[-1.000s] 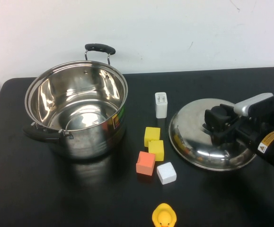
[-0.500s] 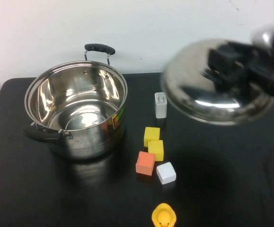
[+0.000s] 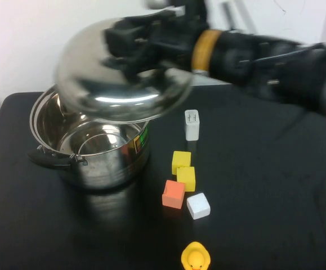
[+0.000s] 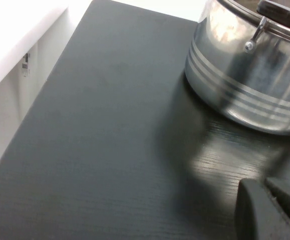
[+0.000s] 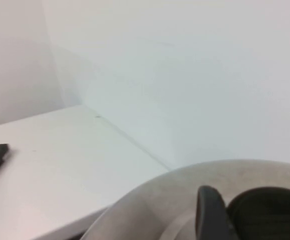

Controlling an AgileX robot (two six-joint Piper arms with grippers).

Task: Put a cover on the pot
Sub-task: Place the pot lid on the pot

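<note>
Pot (image 3: pixel 90 138) sits uncovered on the left half of the black table (image 3: pixel 264 214), with the lid (image 3: pixel 120 79) held in the air above it, overlapping its rim and offset toward the back right; right gripper (image 3: pixel 130 40) is clamped on the lid's knob. Transport step, I'd say: next move calls for centring the lid over the rim, levelling it, then lowering and releasing. Left gripper (image 4: pixel 272 210) is parked low well in front of the pot; its jaws are shut.

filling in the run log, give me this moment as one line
step: carry lid over pot | right claw: shut on lid, held above pot, not seated | left claw: low over table well in front of pot | pot: uncovered
</note>
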